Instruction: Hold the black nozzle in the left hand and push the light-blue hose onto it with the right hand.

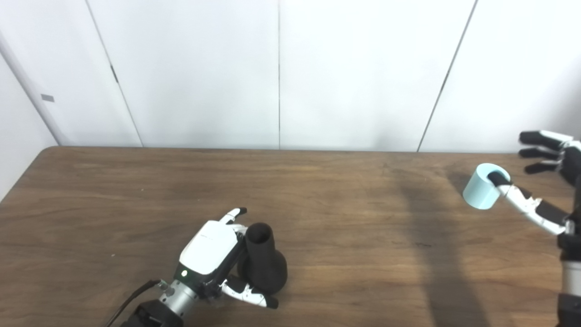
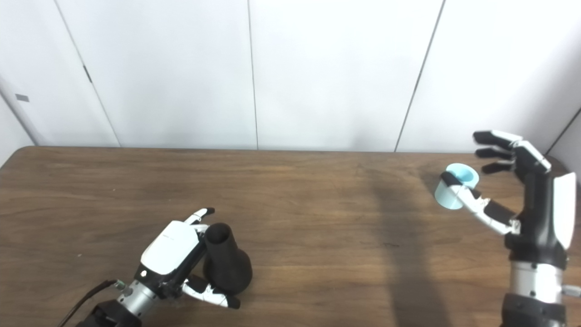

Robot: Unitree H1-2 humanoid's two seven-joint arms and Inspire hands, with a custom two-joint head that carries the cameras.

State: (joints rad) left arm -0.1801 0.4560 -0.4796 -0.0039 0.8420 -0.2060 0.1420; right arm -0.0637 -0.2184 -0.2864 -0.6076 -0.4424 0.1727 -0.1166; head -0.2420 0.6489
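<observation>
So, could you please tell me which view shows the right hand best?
The right eye view: the right hand shows whole there, fingers spread, thumb at the hose. In the left eye view the frame edge crops the palm and wrist.

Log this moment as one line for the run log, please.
left hand: fingers around black nozzle on table | right hand: open, thumb at light-blue hose | hose and nozzle: far apart, not joined

Upright black nozzle (image 1: 263, 261); distant light-blue hose (image 1: 482, 188).
</observation>
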